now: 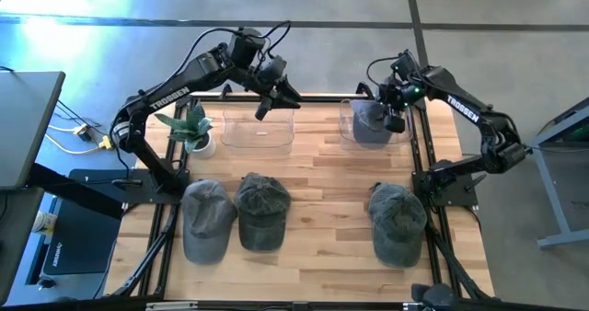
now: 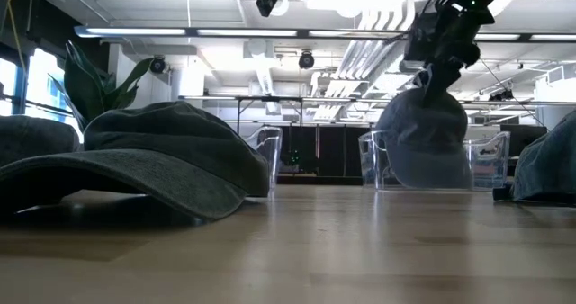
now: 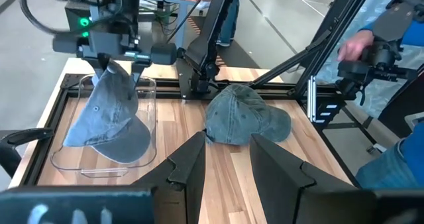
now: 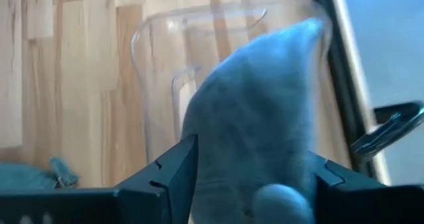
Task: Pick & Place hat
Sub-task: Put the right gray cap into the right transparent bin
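A grey-blue denim hat hangs from my right gripper inside the clear right-hand bin at the table's far edge. It also appears in the low view and the left wrist view. My left gripper is mostly closed and empty, held high over the clear left-hand bin, which has nothing in it. Three more grey hats lie crown-up along the near side: two at the left and one at the right. My right gripper pinches the top of the hat's crown between its two fingers, coming from above and pointing down. The hat hangs below the fingers with its brim low inside the bin. Whether the brim rests on the bin's floor, I cannot tell.
A potted plant stands at the far left, beside the left bin. Black frame rails run along the table's sides. Bare wood lies in the table's middle. Beyond the table, a person's hand shows.
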Controlling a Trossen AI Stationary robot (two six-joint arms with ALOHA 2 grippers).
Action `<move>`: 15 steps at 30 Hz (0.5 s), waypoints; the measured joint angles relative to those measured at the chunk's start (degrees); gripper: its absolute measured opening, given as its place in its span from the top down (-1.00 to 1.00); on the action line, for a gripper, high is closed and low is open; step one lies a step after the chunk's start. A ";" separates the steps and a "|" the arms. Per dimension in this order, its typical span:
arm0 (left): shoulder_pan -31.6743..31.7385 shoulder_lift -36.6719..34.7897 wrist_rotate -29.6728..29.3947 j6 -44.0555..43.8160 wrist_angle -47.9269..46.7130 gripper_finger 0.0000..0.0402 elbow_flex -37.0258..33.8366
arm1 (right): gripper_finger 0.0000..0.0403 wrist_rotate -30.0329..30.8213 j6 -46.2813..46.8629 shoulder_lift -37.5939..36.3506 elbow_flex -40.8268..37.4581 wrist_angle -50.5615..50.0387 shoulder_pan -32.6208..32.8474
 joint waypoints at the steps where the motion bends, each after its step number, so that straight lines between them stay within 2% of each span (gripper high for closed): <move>1: 0.00 0.00 0.00 0.00 0.01 0.43 0.00 | 0.15 -0.17 -0.11 0.00 0.64 0.15 0.04; 6: -0.02 0.02 0.00 0.02 0.02 0.43 0.00 | 0.21 0.02 -4.61 0.00 1.32 0.74 0.05; 12: -0.02 0.02 0.04 -0.98 0.02 0.43 0.00 | 0.18 6.90 -3.33 0.00 1.32 2.39 0.05; 15: -0.02 0.02 0.07 -1.11 0.03 0.43 0.00 | 0.11 8.39 -3.42 0.00 1.27 2.79 0.05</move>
